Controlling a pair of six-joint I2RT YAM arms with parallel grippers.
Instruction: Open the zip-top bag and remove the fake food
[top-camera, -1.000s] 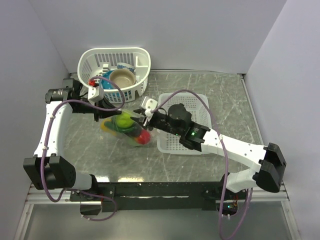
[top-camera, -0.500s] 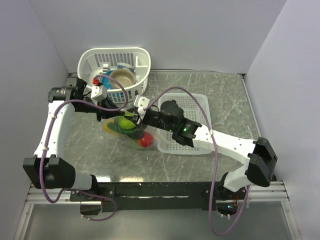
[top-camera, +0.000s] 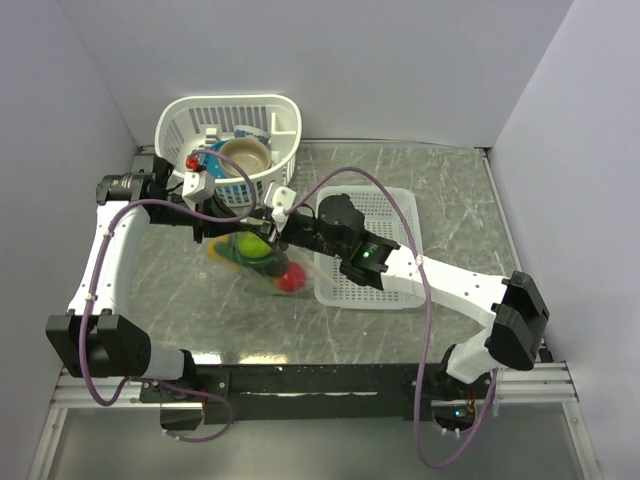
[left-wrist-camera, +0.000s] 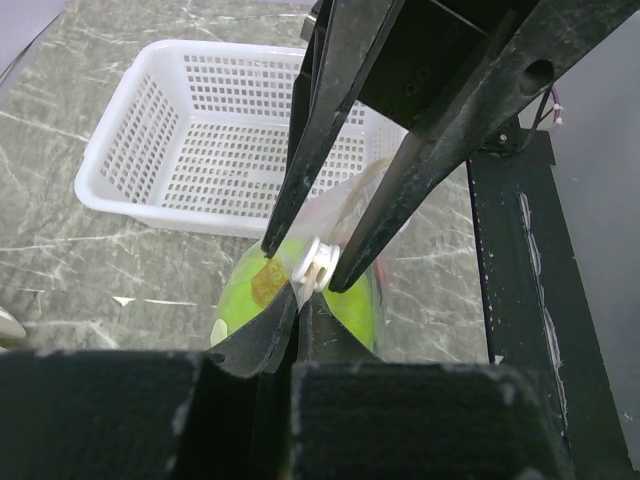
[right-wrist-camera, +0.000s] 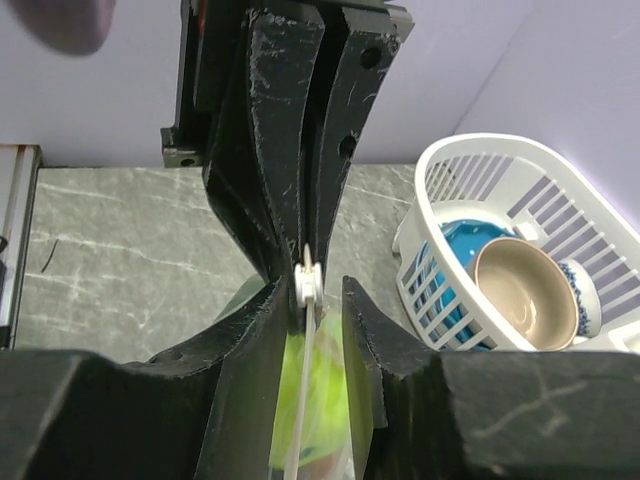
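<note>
The clear, soft plastic zip-top bag (top-camera: 262, 268) is above the grey marbled worktop (top-camera: 450, 190), a little left of its middle and just beside the left side of the flat white mesh tray (top-camera: 400, 215); whether its bottom rests on the worktop I cannot tell. The fake food is inside the bag; a lime-green round piece (top-camera: 247, 244) is at the top, a red piece (top-camera: 290, 282) lies lowest, toward the near edge, and a yellow piece (top-camera: 214, 250) shows on the side of the left edge.

The left end effector (left-wrist-camera: 300, 302) is pressed together on the white zip strip (left-wrist-camera: 316, 266) at the top of the bag and pinches it; the lime-green piece shows directly under it in the left wrist view. The right end effector (right-wrist-camera: 320, 292) meets it from the opposite side; its two fingers are a little spread, one on each side of the same strip. One finger (right-wrist-camera: 272, 330) touches the strip and the other stands just apart from it.

The round white plastic basket (top-camera: 280, 120) stands in the far left corner of the worktop; it holds a beige bowl (top-camera: 245, 155) and a blue dish (right-wrist-camera: 452, 255).
</note>
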